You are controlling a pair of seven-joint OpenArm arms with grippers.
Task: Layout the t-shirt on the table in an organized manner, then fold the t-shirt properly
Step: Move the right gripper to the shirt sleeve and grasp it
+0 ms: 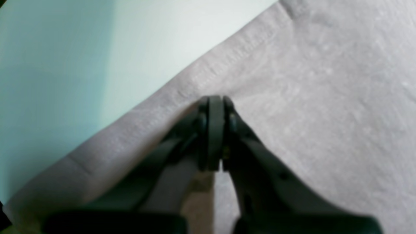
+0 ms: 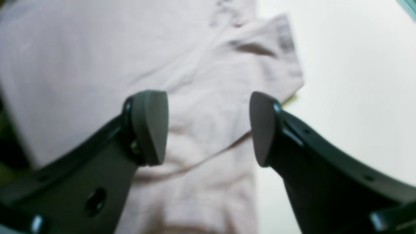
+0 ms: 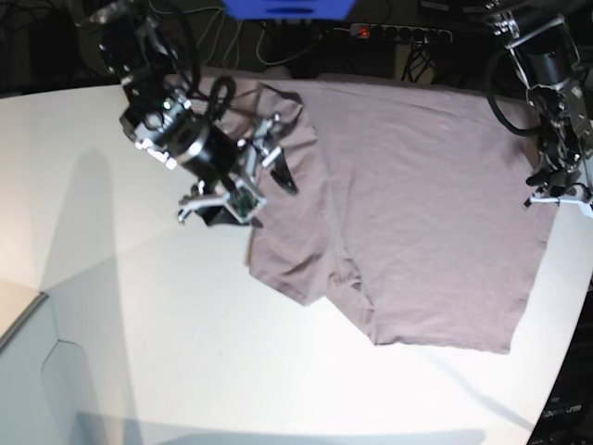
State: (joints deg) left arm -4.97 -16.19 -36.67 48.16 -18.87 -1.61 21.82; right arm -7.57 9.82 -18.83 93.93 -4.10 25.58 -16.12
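Now my right gripper [image 2: 209,128] hangs with jaws wide apart above the shirt's [image 3: 417,222] folded left side, holding nothing. My left gripper [image 1: 215,101] is pressed together at its right hem. Shirt lies on the table [image 3: 167,352].

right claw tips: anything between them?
Nothing held. Right wrist view shows the right claw open, with only the t-shirt lying below the gap.

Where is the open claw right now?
In the base view the right gripper hangs on the picture's left, jaws apart above the t-shirt's folded-over side, over the table.
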